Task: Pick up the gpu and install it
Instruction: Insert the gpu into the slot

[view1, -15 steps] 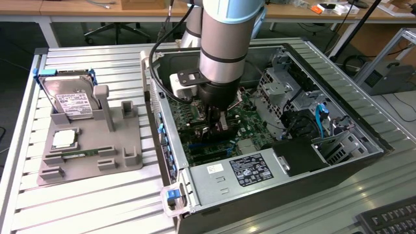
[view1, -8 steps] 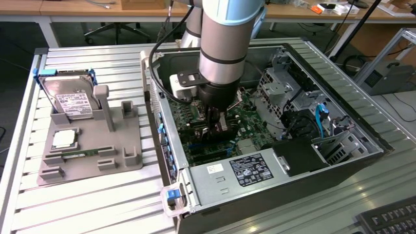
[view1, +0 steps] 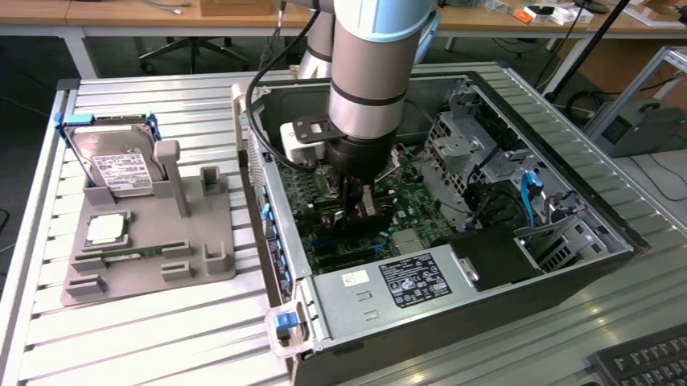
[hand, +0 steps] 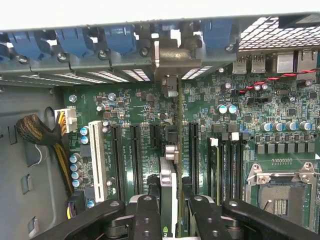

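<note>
Inside the open computer case [view1: 558,265] on the slatted table [view1: 161,338], the claw [hand: 170,210] grips the gpu [hand: 168,187] edge-on between its black fingers [hand: 147,215], the card standing upright directly beneath it over the motherboard [hand: 240,130], among the black expansion slots [hand: 135,155]. Well apart from the claw, a hard drive [view1: 121,165] leans in a grey holder [view1: 183,249] beside the case.

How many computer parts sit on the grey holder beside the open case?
3: a hard drive standing at the far end, a square silver chip in the middle, a narrow green memory stick nearest the camera. None seems hidden.
</note>
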### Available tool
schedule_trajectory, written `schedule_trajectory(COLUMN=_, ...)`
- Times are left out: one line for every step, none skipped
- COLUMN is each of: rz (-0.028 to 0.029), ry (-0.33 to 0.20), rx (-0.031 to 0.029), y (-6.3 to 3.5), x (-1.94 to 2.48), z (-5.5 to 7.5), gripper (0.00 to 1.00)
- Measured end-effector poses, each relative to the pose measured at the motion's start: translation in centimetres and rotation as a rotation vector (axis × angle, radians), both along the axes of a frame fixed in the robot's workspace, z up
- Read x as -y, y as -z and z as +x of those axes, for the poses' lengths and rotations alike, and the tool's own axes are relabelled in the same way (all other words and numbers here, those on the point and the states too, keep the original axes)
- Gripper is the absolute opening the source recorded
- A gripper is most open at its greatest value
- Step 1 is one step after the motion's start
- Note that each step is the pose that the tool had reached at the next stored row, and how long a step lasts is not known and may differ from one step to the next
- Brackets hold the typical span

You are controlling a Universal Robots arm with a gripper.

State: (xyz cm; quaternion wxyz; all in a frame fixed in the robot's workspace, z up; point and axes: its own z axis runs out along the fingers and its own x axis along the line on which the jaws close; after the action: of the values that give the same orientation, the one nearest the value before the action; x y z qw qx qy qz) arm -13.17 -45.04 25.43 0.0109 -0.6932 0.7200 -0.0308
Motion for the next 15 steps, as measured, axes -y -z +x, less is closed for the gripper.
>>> schedule_trajectory(rz=0.0, ry=0.0, rx=0.0, y=-0.04, x=0.0, z=0.0, gripper=0.27)
schedule_trajectory(rz=0.0003, ry=0.0, rx=0.0002, y=-0.09, x=0.0, z=0.0, gripper=0.27)
schedule_trajectory(rz=0.0007, ry=0.0, rx=0.0005, y=-0.16, x=-0.01, z=0.01, gripper=0.27)
schedule_trajectory(rz=0.0004, ry=0.0, rx=0.0005, y=-0.25, x=-0.01, z=0.0, gripper=0.27)
schedule_trajectory(rz=-0.0002, ry=0.0, rx=0.0005, y=-0.37, x=0.0, z=-0.01, gripper=0.27)
schedule_trajectory(rz=0.0001, ry=0.0, rx=0.0013, y=-0.49, x=-0.01, z=-0.03, gripper=0.27)
schedule_trajectory(rz=-0.0001, ry=0.0, rx=0.0014, y=-0.58, x=-0.02, z=-0.03, gripper=0.27)
schedule_trajectory(rz=-0.0002, ry=0.0, rx=0.0015, y=-0.62, x=-0.02, z=-0.03, gripper=0.27)
schedule_trajectory(rz=-0.0001, ry=0.0, rx=0.0015, y=-0.62, x=-0.02, z=-0.03, gripper=0.27)
schedule_trajectory(rz=-0.0002, ry=0.0, rx=0.0015, y=-0.62, x=-0.02, z=-0.03, gripper=0.27)
schedule_trajectory(rz=-0.0002, ry=0.0, rx=0.0015, y=-0.62, x=-0.02, z=-0.03, gripper=0.27)
schedule_trajectory(rz=-0.0003, ry=0.0, rx=0.0015, y=-0.62, x=-0.02, z=-0.03, gripper=0.27)
schedule_trajectory(rz=-0.0004, ry=0.0, rx=0.0014, y=-0.63, x=-0.02, z=-0.03, gripper=0.27)
schedule_trajectory(rz=-0.0004, ry=0.0, rx=0.0014, y=-0.63, x=-0.02, z=-0.03, gripper=0.27)
schedule_trajectory(rz=-0.0005, ry=0.0, rx=0.0013, y=-0.62, x=-0.02, z=-0.03, gripper=0.27)
